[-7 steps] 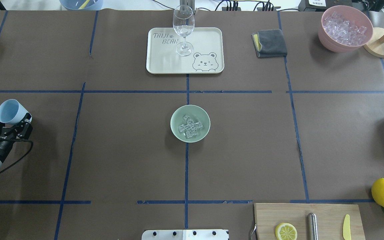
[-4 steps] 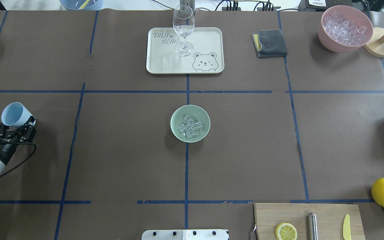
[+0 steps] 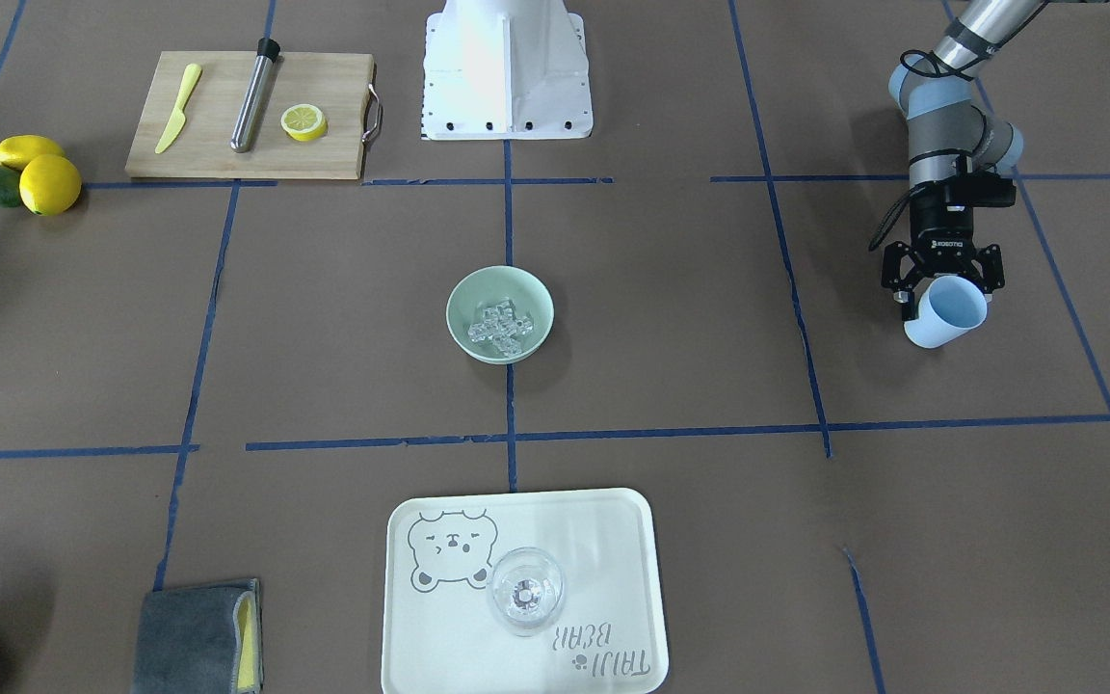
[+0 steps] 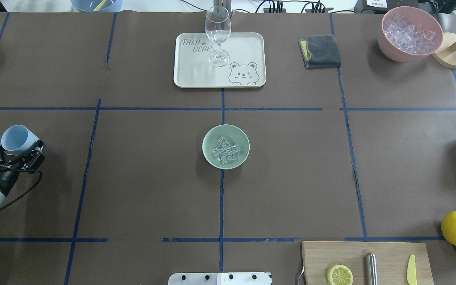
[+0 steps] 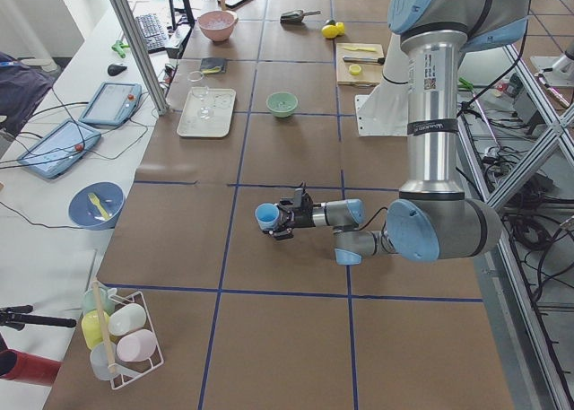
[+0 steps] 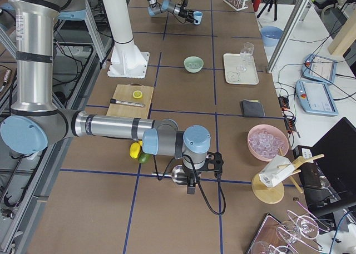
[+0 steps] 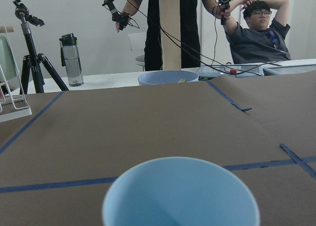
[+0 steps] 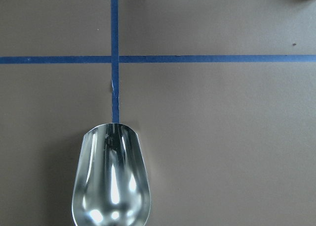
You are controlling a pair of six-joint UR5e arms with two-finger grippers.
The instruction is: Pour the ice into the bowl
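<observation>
The left gripper (image 4: 17, 149) is opening around the pale blue cup (image 4: 15, 138), which is still between both fingers (image 3: 902, 281). The cup stands upright, with its mouth pointing up; in the left wrist view only the rim and the blue inner wall are seen. The mint-green bowl (image 4: 209, 136) is located well apart from this gripper, off to its right side at the middle of the table. The ice (image 4: 226, 151) is contained in the bowl as a small heap of clear cubes. Further from the gripper, beyond the bowl, a tray (image 4: 247, 43) is placed, and a wine glass (image 4: 218, 29) stands upright on it. A pink bowl (image 4: 388, 43) with more cubes is seen at the far corner, well apart from the left gripper. The right gripper (image 6: 192, 179) is seen only in the side view, and it is wide open; a metal scoop (image 8: 111, 181) is seen directly in front of its wrist camera, over the taped table surface.
</observation>
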